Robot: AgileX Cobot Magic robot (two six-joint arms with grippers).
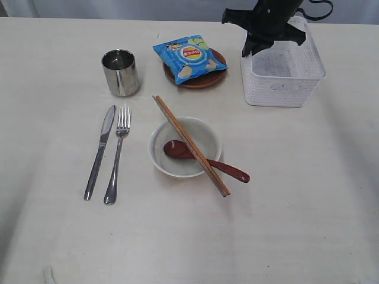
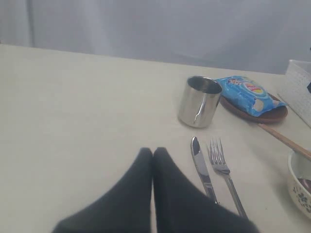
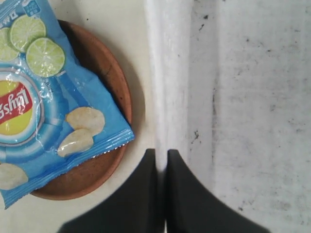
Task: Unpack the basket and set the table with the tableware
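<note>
Though the basket (image 1: 275, 89) sits far right on the table (image 1: 284, 225), the tableware is already laid out: cup (image 1: 120, 72) far left; knife (image 1: 99, 151) and fork (image 1: 116, 157) near left; bowl (image 1: 177, 170) centre, carrying spoon (image 1: 228, 168) and chopsticks (image 1: 190, 145); plate (image 1: 201, 81) under a chips bag (image 1: 186, 56).

Basket: light, stiff plastic; take by rim or handle slot.
Steelware: slippery, low-lying.
Left gripper (image 2: 152, 151): closed, empty.
Right gripper (image 3: 162, 155): closed over the basket's left rim, possibly pinching it; view blurred.
Arm hides part of the basket's interior.
</note>
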